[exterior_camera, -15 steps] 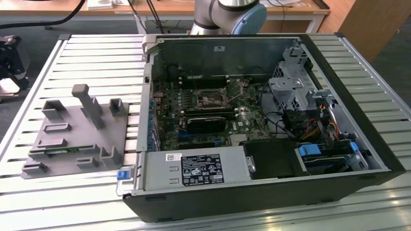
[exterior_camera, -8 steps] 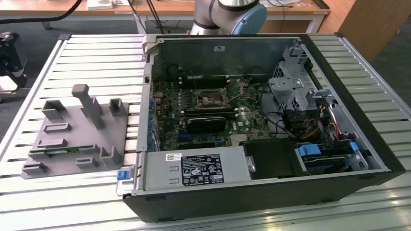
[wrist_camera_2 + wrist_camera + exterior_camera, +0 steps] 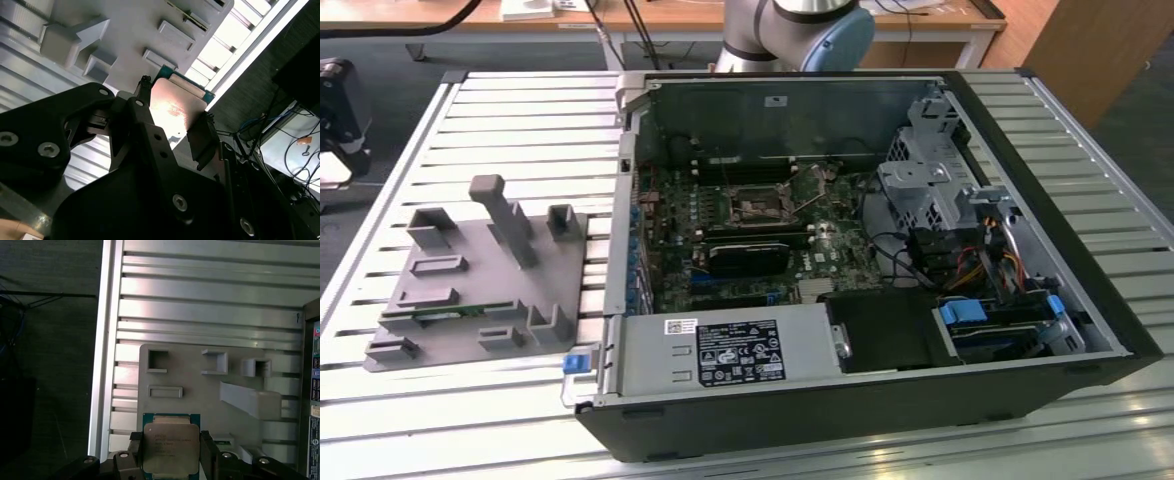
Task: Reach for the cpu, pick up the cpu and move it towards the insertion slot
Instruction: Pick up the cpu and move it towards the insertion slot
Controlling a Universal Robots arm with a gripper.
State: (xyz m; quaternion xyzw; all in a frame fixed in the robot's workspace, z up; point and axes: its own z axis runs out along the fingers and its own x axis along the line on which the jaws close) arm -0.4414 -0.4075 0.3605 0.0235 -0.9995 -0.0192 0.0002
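Fingers [image 3: 207, 452] are clamped on the cpu [image 3: 170, 447], one pad on each of two opposite edges. The same pinch is seen in the second wrist view, cpu [image 3: 176, 107] bridging the gap between them.

Cpu is judged light, stiff, flat and thin. Its edges are smooth, so slip is likely under a weak pinch. Contact face and substrate corners are judged fragile, so hold is best kept on the edges only, faces untouched, no twist.

Grey fixture [image 3: 190, 375] lies beyond the fingertips, seemingly with air between it and the cpu. It is carried by a slatted aluminium worktop [image 3: 200, 295], hard and ribbed.

Open computer case [image 3: 787, 100] stands beside the fixture. Insertion slot [image 3: 758, 205] is set on the board inside, judged well apart from the fingers and hemmed by cables [image 3: 961, 265] and a drive cage [image 3: 927, 180].
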